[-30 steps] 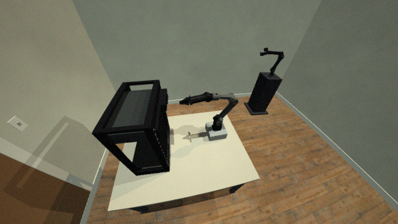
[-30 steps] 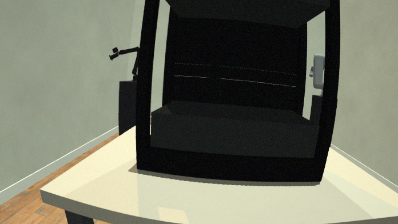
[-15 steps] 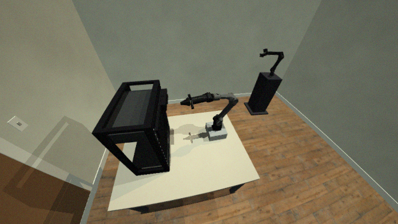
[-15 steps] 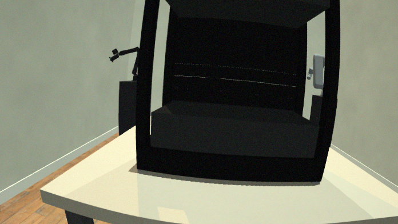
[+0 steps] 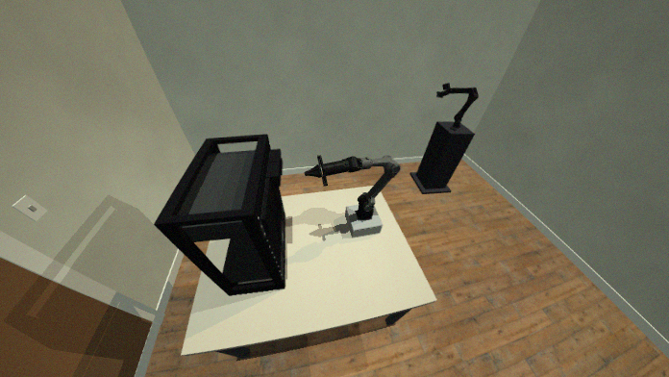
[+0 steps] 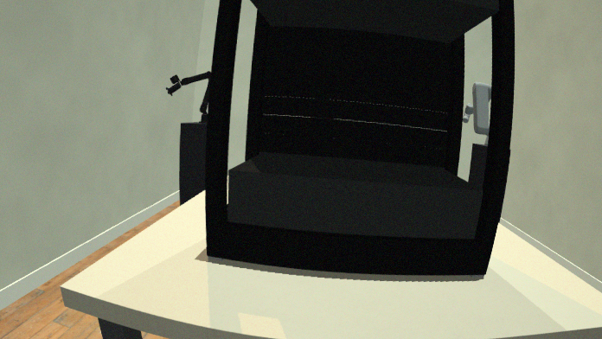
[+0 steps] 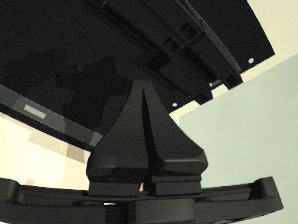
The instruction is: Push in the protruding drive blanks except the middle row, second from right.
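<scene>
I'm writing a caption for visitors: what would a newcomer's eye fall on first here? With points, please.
The big black rack (image 5: 260, 216) (image 6: 218, 173), standing on the pale table (image 5: 336, 289) (image 6: 346, 303), dominates. Next comes the dark arm (image 5: 382, 185) on its light block beside the rack's front, its shut hand (image 5: 308, 173) (image 7: 140, 90) pointing toward it. Behind, a second arm (image 5: 466, 106) (image 6: 196, 79) tops a dark pedestal.

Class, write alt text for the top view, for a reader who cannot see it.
A jointed black-and-grey robot arm points its closed black tapered tool towards a tall black open-framed rack on a cream rectangular table.
</scene>
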You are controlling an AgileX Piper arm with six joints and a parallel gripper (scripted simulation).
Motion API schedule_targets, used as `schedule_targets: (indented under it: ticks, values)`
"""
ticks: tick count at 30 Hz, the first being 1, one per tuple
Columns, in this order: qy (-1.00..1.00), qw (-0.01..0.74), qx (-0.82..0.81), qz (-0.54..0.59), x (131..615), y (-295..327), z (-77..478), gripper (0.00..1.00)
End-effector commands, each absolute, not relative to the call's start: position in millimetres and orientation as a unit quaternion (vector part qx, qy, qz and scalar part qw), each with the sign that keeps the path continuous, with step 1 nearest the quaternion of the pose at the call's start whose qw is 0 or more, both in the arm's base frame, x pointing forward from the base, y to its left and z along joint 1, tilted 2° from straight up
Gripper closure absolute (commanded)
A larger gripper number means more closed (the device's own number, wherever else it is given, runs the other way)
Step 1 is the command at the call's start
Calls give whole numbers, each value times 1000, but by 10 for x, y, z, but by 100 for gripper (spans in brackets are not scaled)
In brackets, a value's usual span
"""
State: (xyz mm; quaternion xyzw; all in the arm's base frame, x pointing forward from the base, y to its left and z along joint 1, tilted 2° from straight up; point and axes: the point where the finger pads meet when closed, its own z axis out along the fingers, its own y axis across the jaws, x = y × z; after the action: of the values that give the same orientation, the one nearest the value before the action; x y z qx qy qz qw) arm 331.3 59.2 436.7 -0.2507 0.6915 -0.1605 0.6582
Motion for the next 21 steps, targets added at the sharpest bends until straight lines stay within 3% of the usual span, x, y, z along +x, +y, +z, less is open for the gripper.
schedule_targets:
  ticks: [1,21]
  values:
    - [684,655,-268,-180,3296,591,4378,100]
    - [592,600,-409,-349,3223,587,4482,100]
